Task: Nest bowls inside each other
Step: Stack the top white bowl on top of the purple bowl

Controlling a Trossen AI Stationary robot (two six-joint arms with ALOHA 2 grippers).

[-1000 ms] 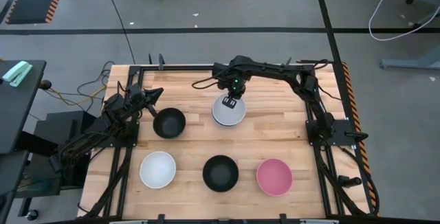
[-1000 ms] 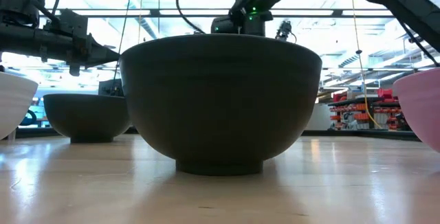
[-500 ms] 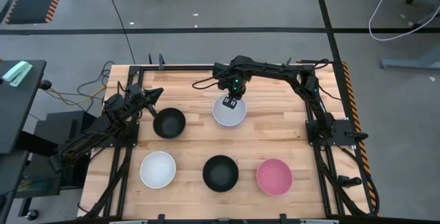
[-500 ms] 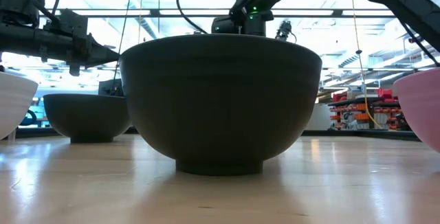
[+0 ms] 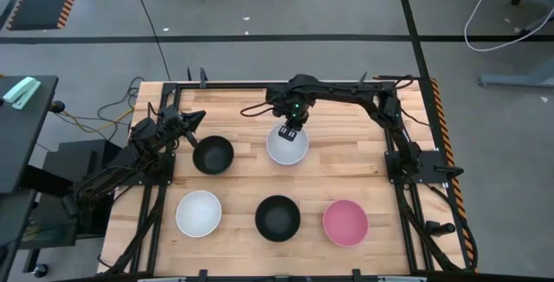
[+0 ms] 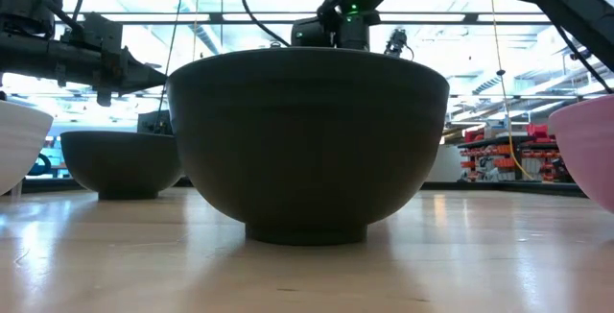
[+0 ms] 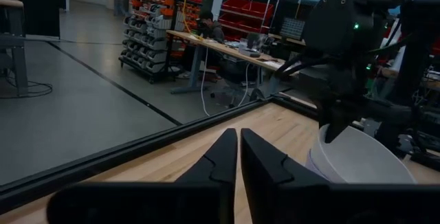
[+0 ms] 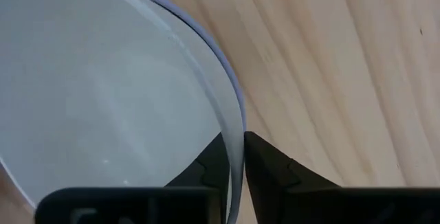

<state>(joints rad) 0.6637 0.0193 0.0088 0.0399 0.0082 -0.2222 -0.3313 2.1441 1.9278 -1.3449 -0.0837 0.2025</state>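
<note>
High view: black bowls (image 5: 213, 155) two, white bowls (image 5: 287, 147) two, pink bowl (image 5: 345, 222) one.

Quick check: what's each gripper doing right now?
Left gripper: shut, holding nothing, beside the round black bowl.
Right gripper: loosening around the rim of the round white bowl, which sits nested in a lavender-blue bowl.

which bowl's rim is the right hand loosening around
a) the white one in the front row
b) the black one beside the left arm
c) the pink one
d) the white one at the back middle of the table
d: the right hand is loosening around the rim of the white bowl at the back middle of the table; the right wrist view shows a finger on each side of the rim.
</note>
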